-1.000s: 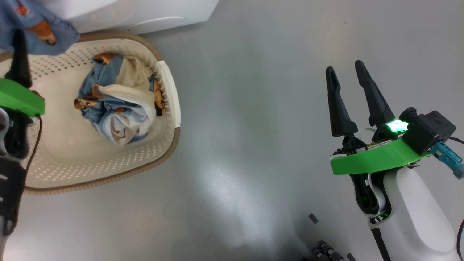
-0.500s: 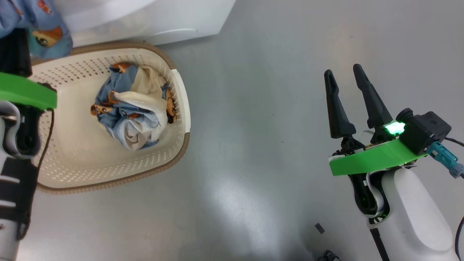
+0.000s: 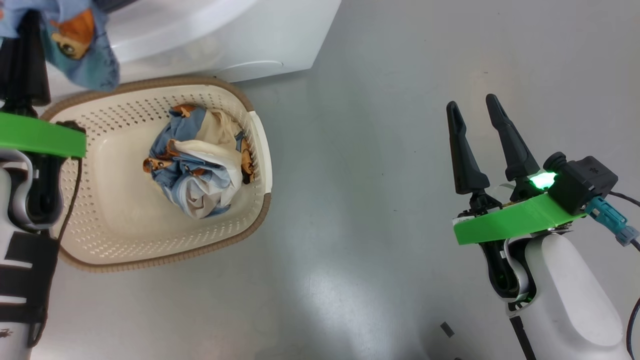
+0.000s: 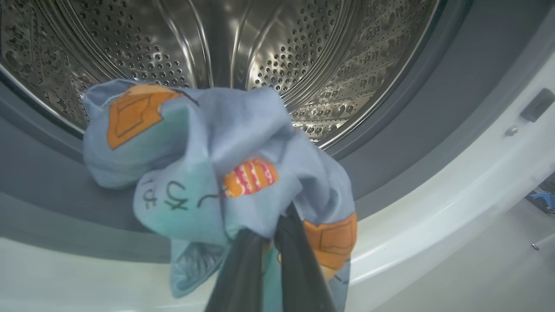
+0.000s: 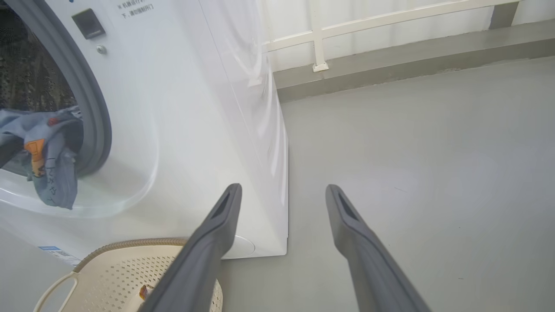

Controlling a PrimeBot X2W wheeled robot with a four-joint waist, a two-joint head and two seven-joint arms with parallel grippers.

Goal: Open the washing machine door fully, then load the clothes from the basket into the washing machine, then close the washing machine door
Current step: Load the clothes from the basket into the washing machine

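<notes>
Entry: loading step, one piece in transit. Left gripper (image 4: 269, 229): lower centre of the left wrist view, fingers pressed together, pinching a light blue printed garment (image 4: 208, 173) by a bunched fold. Garment: hangs before the mouth of the washing machine (image 5: 173, 108), at the left edge of the right wrist view. Its loose tail droops in front of the grey gasket (image 4: 390, 143); whether it rests on the rubber cannot be told. Drum (image 4: 303, 65): steel, perforated, upper half of the left wrist view, mouth uncovered. Clothes (image 3: 197, 170) left to load: one blue-and-cream bundle, centre-left of the head view, lying in the basket (image 3: 115, 215), which stands just below the machine's front. Right gripper (image 5: 282, 190): fingers spread, holding nothing, above bare floor (image 3: 375, 200) at the right of the head view. Handling note: the piece appears short of the drum. Carry it well past the gasket lip before letting go, high enough that the tail clears the rubber; otherwise it may slide back out or foul the door seal. The bundle in the basket comes next.
</notes>
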